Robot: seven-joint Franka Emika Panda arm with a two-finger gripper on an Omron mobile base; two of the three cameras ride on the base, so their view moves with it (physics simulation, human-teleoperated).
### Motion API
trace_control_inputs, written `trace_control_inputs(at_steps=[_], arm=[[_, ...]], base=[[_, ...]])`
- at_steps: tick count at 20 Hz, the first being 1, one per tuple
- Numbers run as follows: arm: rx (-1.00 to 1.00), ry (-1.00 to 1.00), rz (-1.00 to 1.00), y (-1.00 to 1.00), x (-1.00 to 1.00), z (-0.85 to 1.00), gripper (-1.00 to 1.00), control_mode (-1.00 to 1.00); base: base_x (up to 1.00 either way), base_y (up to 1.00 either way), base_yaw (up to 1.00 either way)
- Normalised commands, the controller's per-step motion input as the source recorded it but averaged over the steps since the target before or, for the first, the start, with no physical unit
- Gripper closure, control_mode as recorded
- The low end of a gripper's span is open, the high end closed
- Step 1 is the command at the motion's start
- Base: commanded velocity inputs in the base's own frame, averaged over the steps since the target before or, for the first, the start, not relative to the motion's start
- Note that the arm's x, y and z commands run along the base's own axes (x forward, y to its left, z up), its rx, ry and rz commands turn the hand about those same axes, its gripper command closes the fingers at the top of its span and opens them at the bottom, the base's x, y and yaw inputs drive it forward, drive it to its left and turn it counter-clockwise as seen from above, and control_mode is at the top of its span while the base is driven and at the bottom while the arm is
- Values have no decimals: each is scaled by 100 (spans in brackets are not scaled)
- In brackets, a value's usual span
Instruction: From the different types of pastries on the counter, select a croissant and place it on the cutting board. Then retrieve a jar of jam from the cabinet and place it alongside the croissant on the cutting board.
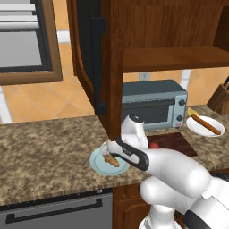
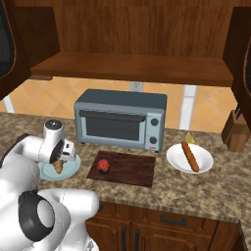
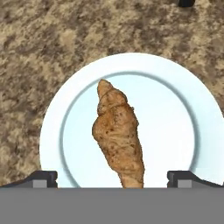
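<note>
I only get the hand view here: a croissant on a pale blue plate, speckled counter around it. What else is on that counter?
Observer: To the plate's right lies a dark cutting board, and a small red jar of jam already stands on its left end.
Visitor: Any other pastry around?
Observer: Yes, a long reddish-brown stick pastry lies on a white plate further right.
Visitor: And what is behind the board?
Observer: A grey-blue toaster oven stands against the wall, under an open wooden cabinet.
Visitor: Is the robot's claw holding my croissant?
Observer: No. The gripper hangs open just above the croissant.
</note>
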Motion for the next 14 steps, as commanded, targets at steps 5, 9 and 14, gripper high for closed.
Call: trace_control_inputs(at_steps=[5, 9, 14], arm=[[-2, 0, 0, 10, 9, -41, -100, -100], [0, 0, 0, 0, 48, -1, -100, -100], [0, -1, 0, 8, 14, -7, -100, -100]], base=[[0, 0, 0], [0, 0, 0], [0, 0, 0]])
